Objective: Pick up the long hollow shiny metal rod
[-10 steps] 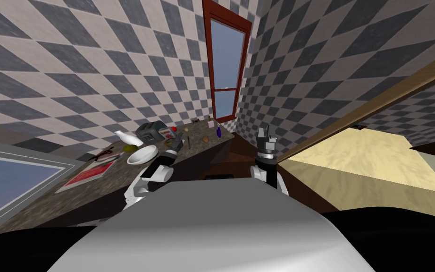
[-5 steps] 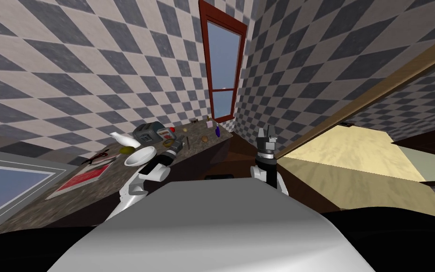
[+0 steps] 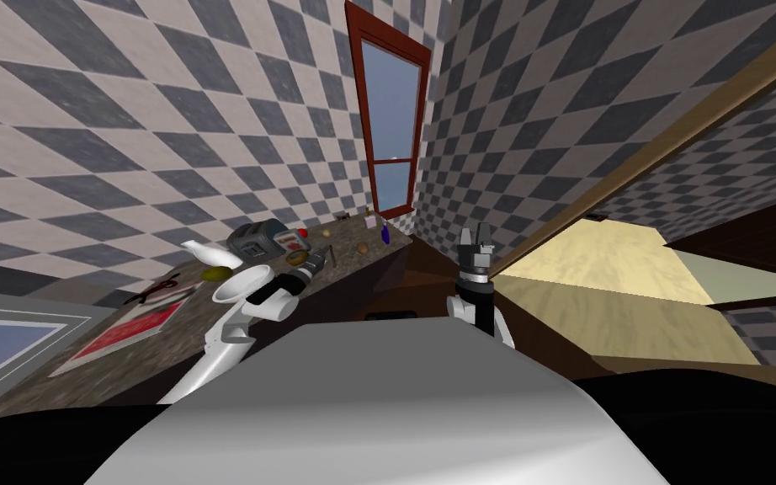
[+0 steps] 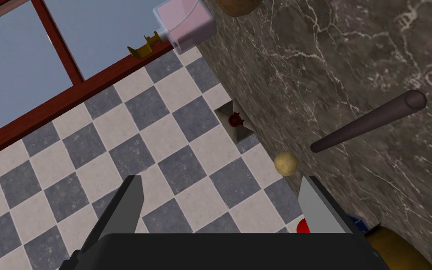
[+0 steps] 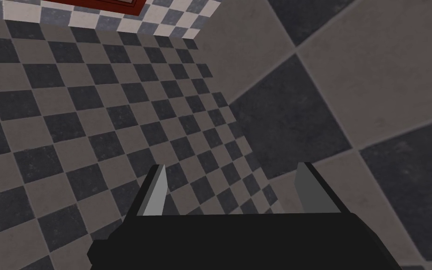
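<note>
The long rod [image 4: 367,121] looks dark brown-grey and lies flat on the dark marbled countertop [image 4: 351,56]. It lies just ahead of my left gripper [image 4: 219,183] and off to one finger's side, apart from both fingers. That gripper is open and holds nothing. In the head view the rod [image 3: 333,255] is a thin dark stick just beyond my left gripper [image 3: 317,258], which reaches over the counter. My right gripper [image 3: 473,234] is raised beside the counter's end, open and empty [image 5: 231,168].
A small tan ball [image 4: 286,163] lies near the rod's far tip, by the checkered wall. A pink bottle [image 4: 184,21] stands at the window. A toaster [image 3: 253,237], white bowl [image 3: 239,283], white bottle [image 3: 201,249], scissors [image 3: 152,290] and red book [image 3: 125,331] crowd the counter's left.
My head view has swung, so the window and the counter's things slid left in the picture. My left forearm has stretched a little farther over the counter toward the rod. The right arm holds still.
</note>
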